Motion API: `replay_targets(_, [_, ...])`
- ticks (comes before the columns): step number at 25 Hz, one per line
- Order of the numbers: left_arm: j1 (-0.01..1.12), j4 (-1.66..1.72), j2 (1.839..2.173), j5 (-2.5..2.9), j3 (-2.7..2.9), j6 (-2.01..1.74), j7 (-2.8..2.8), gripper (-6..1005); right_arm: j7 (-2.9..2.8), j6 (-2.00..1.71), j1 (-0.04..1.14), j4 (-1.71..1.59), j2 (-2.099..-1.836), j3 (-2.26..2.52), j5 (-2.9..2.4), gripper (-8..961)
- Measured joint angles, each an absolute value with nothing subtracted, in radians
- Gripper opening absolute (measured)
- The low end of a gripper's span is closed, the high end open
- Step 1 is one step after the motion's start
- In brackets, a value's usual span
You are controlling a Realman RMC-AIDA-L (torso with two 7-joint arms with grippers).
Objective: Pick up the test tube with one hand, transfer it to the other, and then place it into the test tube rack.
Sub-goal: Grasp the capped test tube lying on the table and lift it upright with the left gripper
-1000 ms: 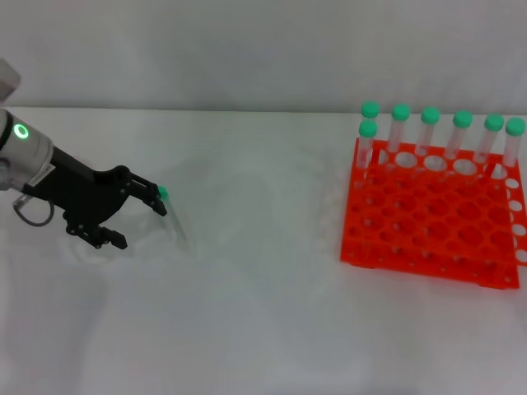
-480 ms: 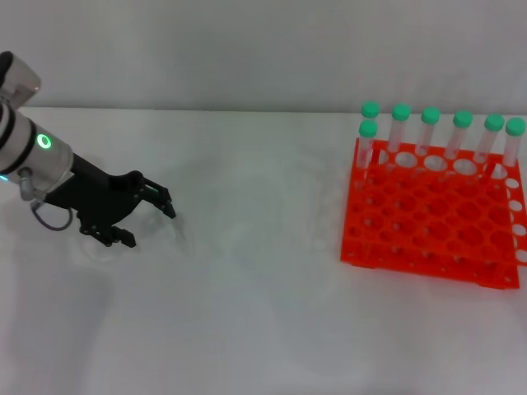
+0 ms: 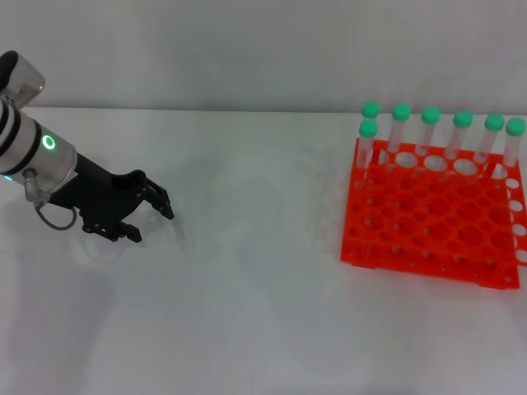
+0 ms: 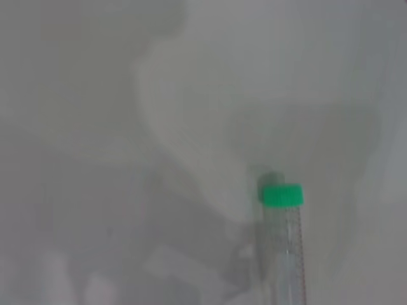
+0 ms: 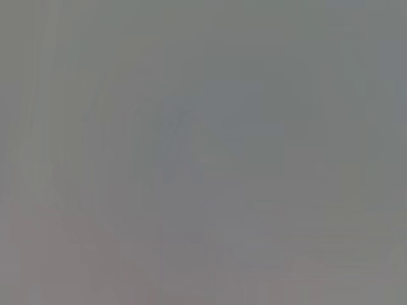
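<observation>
The test tube [image 4: 282,241] is a clear tube with a green cap. It shows in the left wrist view, lying on the white table. In the head view its cap is hidden behind my left hand and its body is hardly visible. My left gripper [image 3: 152,224], the black hand on the arm with the green ring light, is low over the table at the left. Its fingers are spread at the tube's cap end. The orange test tube rack [image 3: 428,222] stands far to the right. My right gripper is out of view.
Several green-capped tubes [image 3: 430,132] stand upright in the rack's back row. The white table [image 3: 263,313] stretches bare between my left hand and the rack. The right wrist view shows only plain grey.
My left arm has moved down and slightly right, and the hand has settled lower over the tube's cap. The green cap, seen at the fingertip one second ago, is now hidden.
</observation>
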State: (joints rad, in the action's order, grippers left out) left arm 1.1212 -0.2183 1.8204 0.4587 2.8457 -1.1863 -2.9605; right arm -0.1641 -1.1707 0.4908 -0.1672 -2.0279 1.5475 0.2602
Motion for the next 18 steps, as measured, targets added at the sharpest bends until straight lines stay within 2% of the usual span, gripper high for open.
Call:
replay_targets(4, [1.119, -0.203, 1.824, 0.461, 2.846, -1.182, -2.960, 614, -0.164, -1.175, 0.492, -0.167, -2.028, 1.548, 0.260, 884])
replay_targets(18, [1.123, -0.184, 1.853, 0.441, 2.845, -1.077, -2.947, 609, -0.176, -1.175, 0.494, -0.170, -2.028, 1.549, 0.261, 884])
